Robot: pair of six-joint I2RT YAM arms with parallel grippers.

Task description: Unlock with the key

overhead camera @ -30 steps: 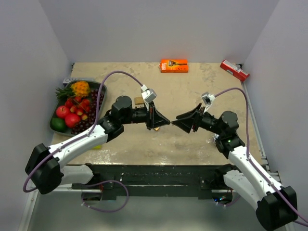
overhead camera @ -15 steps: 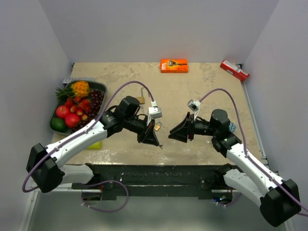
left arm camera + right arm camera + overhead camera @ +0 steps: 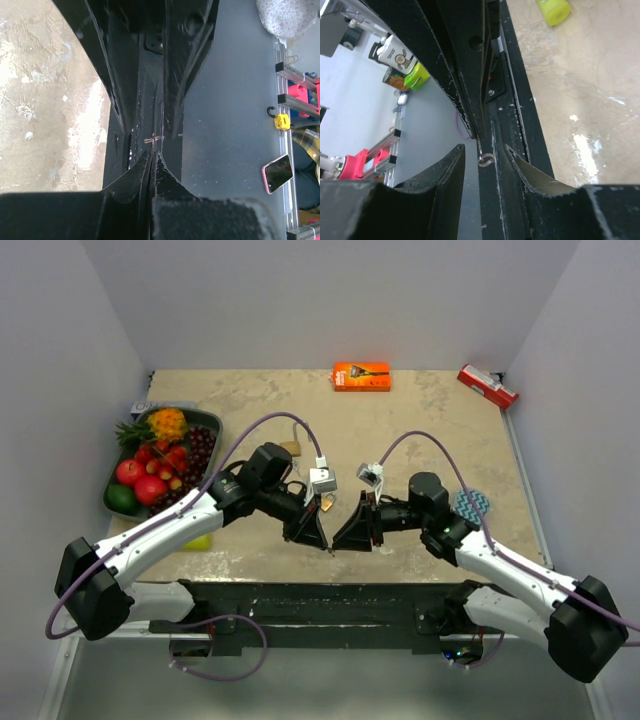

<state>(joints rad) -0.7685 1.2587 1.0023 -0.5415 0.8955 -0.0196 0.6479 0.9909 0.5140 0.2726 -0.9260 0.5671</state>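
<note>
Top external view: my right end effector [image 3: 341, 543] faces my left end effector [image 3: 322, 543] tip to tip, the two almost touching. The left end effector is pinched fully shut on the key [image 3: 486, 159], whose long axis runs straight out from its tips toward the right one. My right fingers [image 3: 445, 175] stand about half open and straddle the key's ring end without touching it. The right arm is nearer, so I judge the next grip should close square across that axis.
</note>
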